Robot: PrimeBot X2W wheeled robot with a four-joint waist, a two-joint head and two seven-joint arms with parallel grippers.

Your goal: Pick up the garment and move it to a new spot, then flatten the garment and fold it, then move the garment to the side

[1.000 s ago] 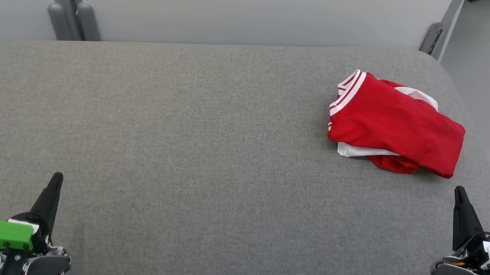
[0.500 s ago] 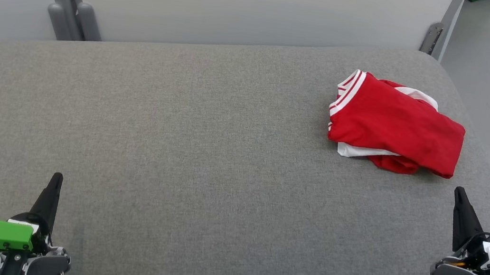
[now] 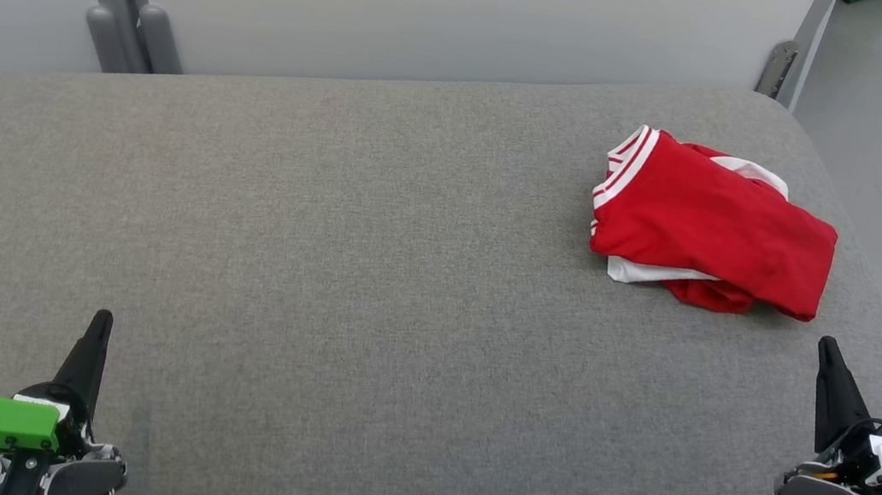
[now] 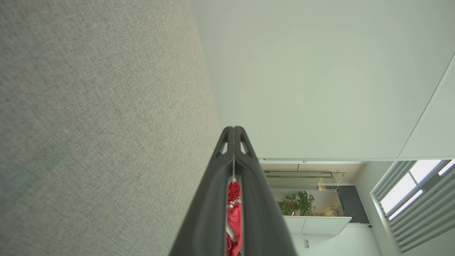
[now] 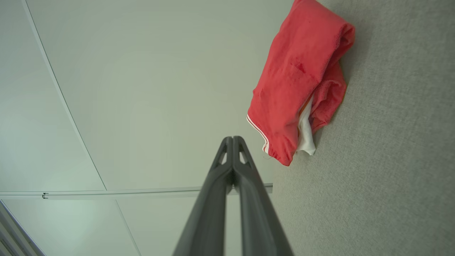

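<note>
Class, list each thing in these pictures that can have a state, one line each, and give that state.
Red jersey shirt with white sleeves and striped trim: loosely folded into a bundle, lying on the cushion's far right part, nothing holding it.
Left gripper: shut, empty, far from the shirt.
Right gripper: shut, empty, near the shirt but apart from it.
Grey fabric cushion: flat, bearing the shirt.
</note>
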